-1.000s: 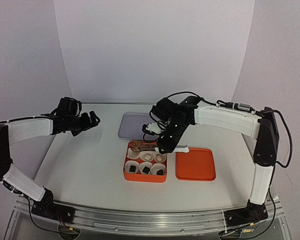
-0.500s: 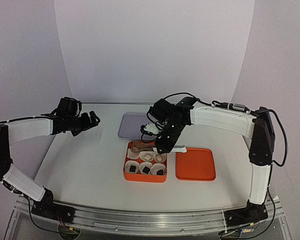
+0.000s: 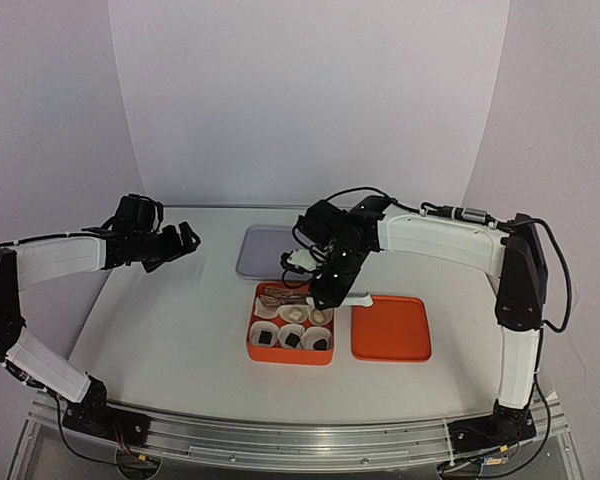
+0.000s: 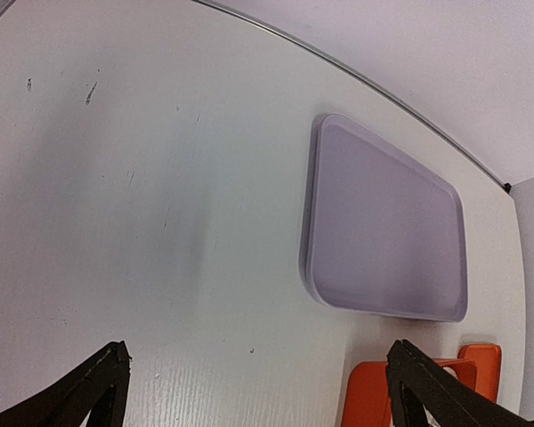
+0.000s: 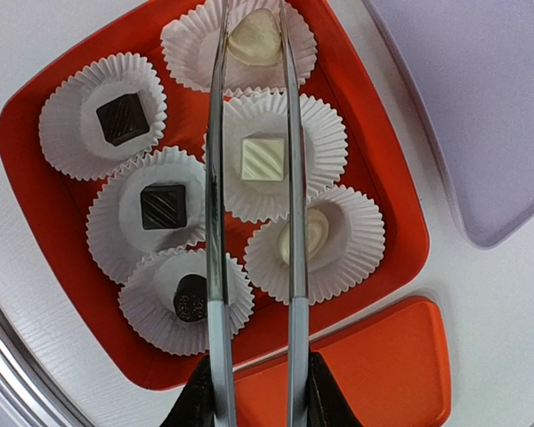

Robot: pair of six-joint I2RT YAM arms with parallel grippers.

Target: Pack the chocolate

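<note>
Seen from above, the left hand (image 3: 180,241) is hanging well off to the left over the worktop (image 3: 170,320), its fingers spread and carrying nothing. The right hand (image 3: 323,283) is reaching down over the far edge of the orange box (image 3: 252,345). That box is sitting between the lavender tray (image 3: 263,250) on its far side and the orange lid (image 3: 391,328) just to its right. The chocolate (image 3: 292,340) is lying inside the box. From the left wrist, the two black fingers (image 4: 89,396) are standing wide apart with only bare worktop between them, and the tray is lying beyond. From the right wrist, the right hand is pressing on the grip end of a pair of metal tweezers (image 5: 215,222), whose slim blades are stretching out over the box. Six pieces are sitting one to a white paper cup (image 5: 67,133), three dark and three pale. One pale piece is lying between the blades near their tips, though I cannot tell whether the metal is touching it. These bites look light, hard and smooth, so probably slippery against steel and easy to scar or flick away. I would pinch gently across two opposite flat sides, low on the piece, keeping the blades off the flimsy cup.
</note>
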